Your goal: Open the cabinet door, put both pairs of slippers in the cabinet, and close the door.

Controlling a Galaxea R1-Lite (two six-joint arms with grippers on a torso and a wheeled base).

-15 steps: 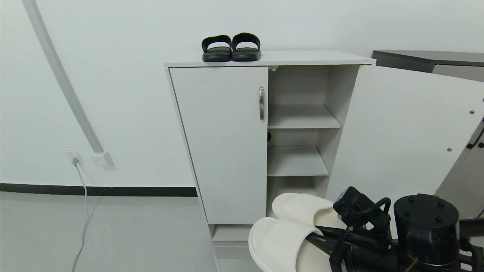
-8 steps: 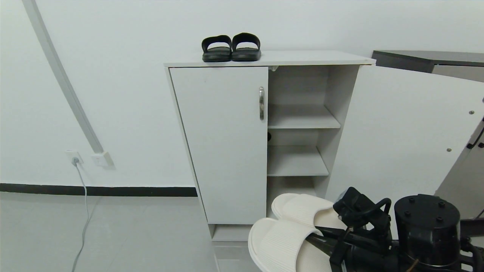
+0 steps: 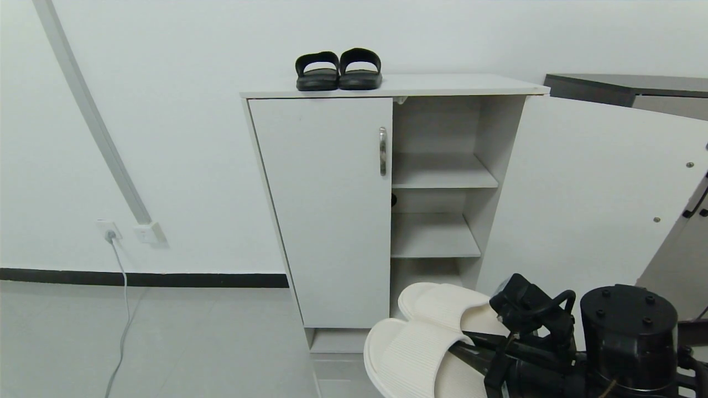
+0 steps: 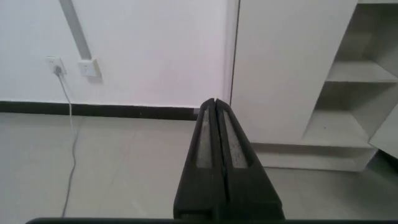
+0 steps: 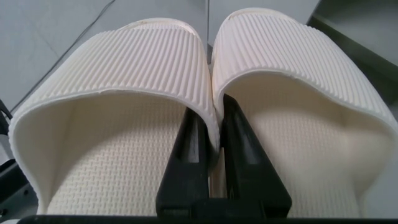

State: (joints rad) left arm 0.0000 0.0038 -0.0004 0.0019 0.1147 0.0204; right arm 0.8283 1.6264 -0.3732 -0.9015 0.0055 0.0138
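Note:
A white cabinet [image 3: 326, 215] stands against the wall. Its right door [image 3: 586, 199] is swung open, baring several shelves [image 3: 437, 171]; its left door is closed. A pair of black slippers [image 3: 338, 69] rests on the cabinet top. My right gripper [image 5: 211, 140] is shut on the inner edges of a pair of cream ribbed slippers [image 3: 426, 331], held low in front of the open compartment. The cream slippers [image 5: 155, 74] sit side by side over the fingers. My left gripper [image 4: 214, 109] is shut on nothing, above the floor left of the cabinet.
A wall socket [image 3: 108, 229] with a grey cable [image 3: 123, 309] is at the left, beside a slanted wall conduit [image 3: 88, 110]. A dark grey unit [image 3: 636, 91] stands behind the open door at the right. The floor in front of the cabinet is bare tile.
The right arm with the cream slippers has shifted very slightly to the right. My left gripper has moved a little sideways and turned; nothing else has moved.

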